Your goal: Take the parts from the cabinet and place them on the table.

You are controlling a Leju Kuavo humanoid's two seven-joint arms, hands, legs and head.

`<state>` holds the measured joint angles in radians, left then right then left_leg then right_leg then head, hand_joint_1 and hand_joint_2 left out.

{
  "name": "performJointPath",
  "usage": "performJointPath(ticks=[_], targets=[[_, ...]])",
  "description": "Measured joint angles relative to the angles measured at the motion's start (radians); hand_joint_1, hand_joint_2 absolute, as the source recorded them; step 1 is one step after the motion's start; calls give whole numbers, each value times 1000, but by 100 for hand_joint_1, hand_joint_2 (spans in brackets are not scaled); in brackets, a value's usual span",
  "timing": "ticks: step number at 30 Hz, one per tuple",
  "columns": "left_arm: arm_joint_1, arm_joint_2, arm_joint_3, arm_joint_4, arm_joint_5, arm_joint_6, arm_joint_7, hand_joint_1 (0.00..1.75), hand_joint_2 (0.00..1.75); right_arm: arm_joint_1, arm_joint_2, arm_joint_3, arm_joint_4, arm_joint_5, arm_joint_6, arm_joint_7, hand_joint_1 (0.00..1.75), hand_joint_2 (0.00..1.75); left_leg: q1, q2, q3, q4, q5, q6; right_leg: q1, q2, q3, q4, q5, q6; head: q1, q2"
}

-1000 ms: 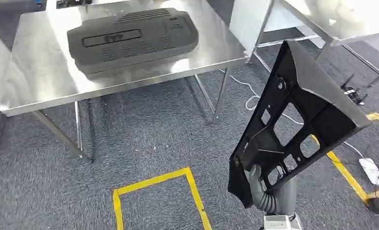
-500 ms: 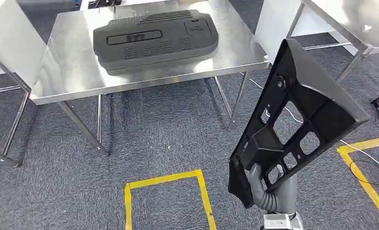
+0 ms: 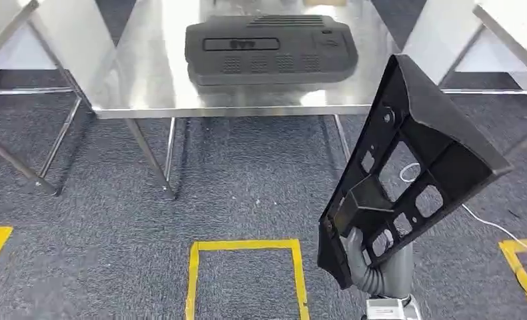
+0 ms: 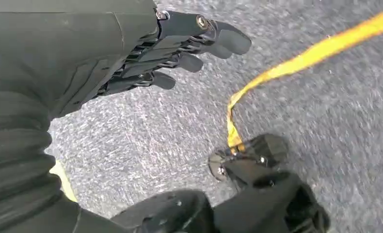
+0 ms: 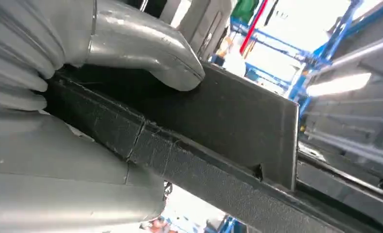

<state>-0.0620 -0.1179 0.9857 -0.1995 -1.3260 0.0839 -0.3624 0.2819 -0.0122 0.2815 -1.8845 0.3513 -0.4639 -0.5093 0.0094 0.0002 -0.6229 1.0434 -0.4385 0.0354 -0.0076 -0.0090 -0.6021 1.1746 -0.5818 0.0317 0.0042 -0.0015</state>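
Basically a one-point grip on a long lever: right hand (image 3: 374, 263) clamped on the bottom end of the black bracket (image 3: 414, 160), thumb (image 5: 146, 51) pressed flat on its face, rest of the bracket sticking up and out, well above the carpet (image 3: 114, 227). Likely to pivot or slip in the grip on any jolt while walking, since all the weight sits above the hold. Could also clip the table (image 3: 147, 80) edge with the wide top end on approach, being tilted out to the right. Another dark part (image 3: 271, 48) already lying on the tabletop, so needs setting down beside it, not on it. Left hand (image 4: 180, 43) hanging over the carpet, fingers loosely spread, holding nothing, not helping to steady the load.
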Motion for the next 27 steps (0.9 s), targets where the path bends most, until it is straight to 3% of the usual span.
performJointPath(ticks=[2, 3, 4, 5, 6, 7, 9, 10, 11, 12, 19, 22, 23, 27], targets=[[0, 0, 0, 0, 0, 0, -1, 0, 175, 2, 0, 2, 0, 0, 0, 0, 175, 175, -1, -17, -4, 0, 1, 2, 0, 5, -75, 143, -45, 0, 0, 0], [1, 0, 1, 0, 0, 0, -1, 0, 175, 3, -1, 2, 0, 0, 0, 0, 175, 175, -1, -23, -4, 0, 1, 2, 0, 6, -83, 151, -38, 6, 0, 0], [2, 0, 1, 0, 0, 0, -1, 0, 175, 2, -2, 2, 0, 0, 0, 0, 175, 175, -1, -28, -4, 0, 1, 1, -2, 6, -66, 107, -12, 17, 1, 0], [1, -1, 1, 0, 0, 0, -2, 0, 175, 2, -2, 2, 0, 0, 0, 0, 175, 175, 0, -34, -3, 0, 2, 0, -4, 6, -30, 25, 25, 28, 0, 0], [1, -1, 2, 0, 0, 0, -2, 0, 175, 2, -2, 2, 0, -1, -1, 0, 175, 175, 1, -38, -2, 1, 3, -1, -6, 6, 15, -68, 61, 35, 0, 0], [1, -2, 2, 0, 0, 0, -3, 0, 175, 2, -2, 2, 0, -3, -2, 1, 175, 175, 0, -40, -2, 1, 5, -4, -8, 9, 52, -143, 84, 36, 1, 0], [2, -1, 3, 0, 0, 0, -7, 0, 175, 2, 1, 2, -2, -6, -3, 4, 175, 175, -8, -42, -3, 3, 4, -15, -3, 10, 48, -158, 94, 16, -2, 0], [2, 0, 4, 0, 0, 0, -7, 0, 175, 3, 3, 2, -2, -7, -3, 5, 175, 175, -10, -41, -4, 4, -6, -7, -5, 10, 52, -161, 96, 18, -2, 0], [3, 0, 4, 0, 0, 0, -8, 0, 175, 2, 2, 1, -2, -7, -4, 5, 175, 175, -10, -40, -4, 4, 2, 10, -3, 10, 58, -161, 98, 15, -1, 0], [4, 0, 4, 0, 0, -2, -9, 0, 175, 3, 3, 0, -2, -7, -6, 5, 175, 175, -9, -39, -2, 2, 4, 11, -1, 10, 57, -160, 99, 13, -1, 0], [4, 0, 7, 0, 6, -13, -13, 0, 175, 4, 8, -1, -9, -18, -25, 11, 175, 175, -6, -38, 3, -10, 12, -9, 2, 11, 56, -159, 100, 9, -2, 0], [5, 0, 8, 0, 8, -21, -8, 0, 175, 11, 11, -1, -19, -13, -36, 11, 175, 175, -6, -38, 3, -11, 11, -13, 3, 10, 56, -159, 99, 9, -1, 0], [5, 1, 9, 0, 10, -22, -7, 0, 175, 13, 12, -1, -23, -7, -40, 11, 175, 175, -6, -38, 3, -11, 11, -20, 3, 10, 56, -159, 99, 9, -1, 0], [5, 2, 19, 0, 20, -27, -5, 0, 175, 24, 12, -1, -43, 35, -69, 11, 175, 175, -8, -39, 2, -11, 11, -21, 0, 10, 48, -159, 99, 8, -1, 0]])
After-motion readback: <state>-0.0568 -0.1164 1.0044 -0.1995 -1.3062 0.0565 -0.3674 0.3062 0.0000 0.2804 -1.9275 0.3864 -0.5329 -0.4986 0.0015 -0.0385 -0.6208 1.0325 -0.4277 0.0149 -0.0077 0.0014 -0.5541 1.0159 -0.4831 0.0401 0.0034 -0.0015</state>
